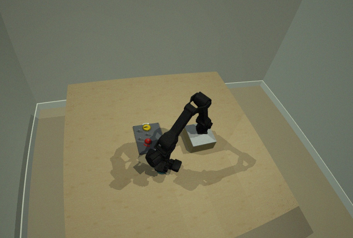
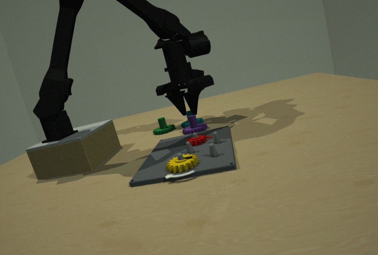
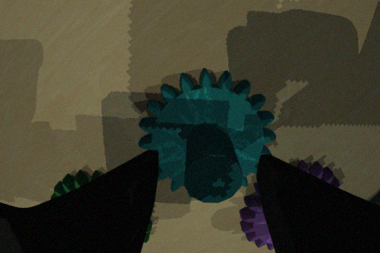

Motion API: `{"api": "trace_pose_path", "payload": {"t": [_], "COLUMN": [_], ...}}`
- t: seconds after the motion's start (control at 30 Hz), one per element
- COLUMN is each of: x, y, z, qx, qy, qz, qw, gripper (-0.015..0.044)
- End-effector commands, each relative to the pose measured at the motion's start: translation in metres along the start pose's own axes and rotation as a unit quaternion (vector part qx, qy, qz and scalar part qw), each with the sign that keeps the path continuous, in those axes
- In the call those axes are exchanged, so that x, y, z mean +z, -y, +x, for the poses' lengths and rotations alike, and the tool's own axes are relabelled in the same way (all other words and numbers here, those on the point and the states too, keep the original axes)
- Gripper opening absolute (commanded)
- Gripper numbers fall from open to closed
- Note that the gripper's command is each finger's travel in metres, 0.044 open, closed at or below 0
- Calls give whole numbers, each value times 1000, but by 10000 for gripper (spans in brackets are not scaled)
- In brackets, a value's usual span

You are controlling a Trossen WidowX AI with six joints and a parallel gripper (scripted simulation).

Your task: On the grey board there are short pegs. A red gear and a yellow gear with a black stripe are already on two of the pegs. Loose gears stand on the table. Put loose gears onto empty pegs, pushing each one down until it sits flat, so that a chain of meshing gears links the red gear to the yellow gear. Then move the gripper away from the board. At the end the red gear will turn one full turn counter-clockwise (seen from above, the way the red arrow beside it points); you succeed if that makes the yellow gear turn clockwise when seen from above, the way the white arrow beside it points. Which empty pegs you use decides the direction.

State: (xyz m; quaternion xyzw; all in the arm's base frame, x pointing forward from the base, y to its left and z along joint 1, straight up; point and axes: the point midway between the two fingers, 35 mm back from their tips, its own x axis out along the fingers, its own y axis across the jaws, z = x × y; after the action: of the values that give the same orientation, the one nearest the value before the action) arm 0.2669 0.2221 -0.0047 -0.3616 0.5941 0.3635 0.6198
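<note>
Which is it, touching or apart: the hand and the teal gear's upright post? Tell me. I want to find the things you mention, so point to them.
Apart. In the wrist view, the hand (image 1: 162,169) (image 2: 190,114) (image 3: 209,164) straddles the post (image 2: 189,113) (image 3: 213,168), a gap showing on each side.

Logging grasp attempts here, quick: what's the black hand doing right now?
Black hand: partly open, holding nothing; fingers either side of the teal toothed gear's upright post, with gaps visible.

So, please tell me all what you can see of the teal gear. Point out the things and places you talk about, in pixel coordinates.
The teal gear (image 1: 161,172) (image 2: 201,120) (image 3: 217,93) is a toothed disc with a thick round post standing up from its middle. It looks smooth and solid, perhaps plastic. It lies flat on the table (image 1: 114,209) (image 2: 274,209) (image 3: 79,93), near the purple gear (image 2: 195,128) (image 3: 258,220). Gripper fingers stand around the post; contact is unclear.
</note>
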Motion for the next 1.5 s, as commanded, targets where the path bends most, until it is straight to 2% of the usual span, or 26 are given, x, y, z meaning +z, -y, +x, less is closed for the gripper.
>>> {"api": "trace_pose_path", "payload": {"t": [0.0,0.03,0.27,0.3,1.47], "x": [0,0,0,0,4], "y": [1,1,1,1,-2], "z": [1,1,1,1,-104], "qx": [-2,-2,-2,-2,-1], "qy": [-1,-1,-1,-1,0], "qz": [-3,-3,-3,-3,-3], "qw": [1000,1000,1000,1000,1000], "gripper": [99,72,26,0,0]}}
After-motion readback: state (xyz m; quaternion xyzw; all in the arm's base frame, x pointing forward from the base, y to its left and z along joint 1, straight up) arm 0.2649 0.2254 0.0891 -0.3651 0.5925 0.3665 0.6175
